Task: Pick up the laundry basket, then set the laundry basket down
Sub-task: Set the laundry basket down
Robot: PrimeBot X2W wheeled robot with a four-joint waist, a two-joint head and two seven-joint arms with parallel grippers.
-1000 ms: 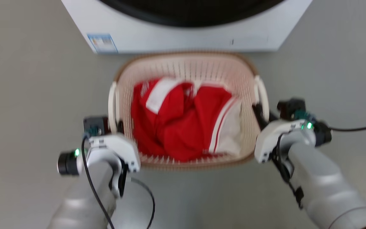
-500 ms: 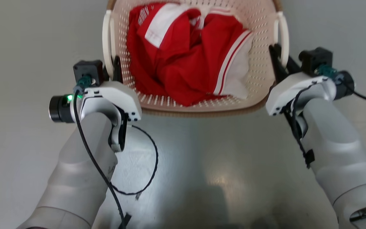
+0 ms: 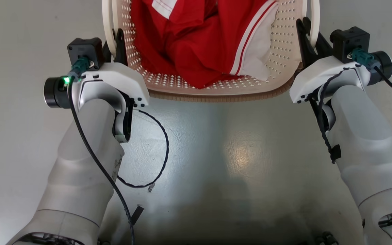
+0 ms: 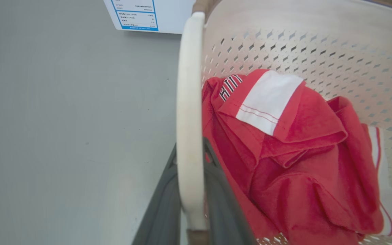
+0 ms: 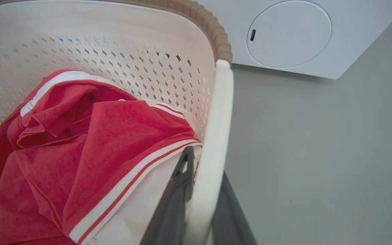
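Observation:
The laundry basket [image 3: 216, 96], cream, perforated and brown-rimmed, hangs between my two arms at the top of the head view. A red and white garment [image 3: 196, 41] lies in it. My left gripper [image 3: 114, 39] is shut on the basket's white left handle [image 4: 189, 102], a dark finger [image 4: 163, 211] on each side of it. My right gripper [image 3: 306, 32] is shut on the white right handle [image 5: 216, 129], which its fingers [image 5: 175, 197] clamp in the same way. The basket's far end is cut off by the head view's top edge.
The white washing machine [image 5: 284, 34] stands just beyond the basket, its label [image 4: 136, 15] at the lower corner. Smooth grey floor [image 3: 233, 163] lies below and on both sides. A loose black cable [image 3: 160, 149] loops off my left wrist.
The head view has shifted, so the washing machine has left it. The basket with both grippers on its handles now looks larger and nearer, higher in the picture. Both grips are unchanged.

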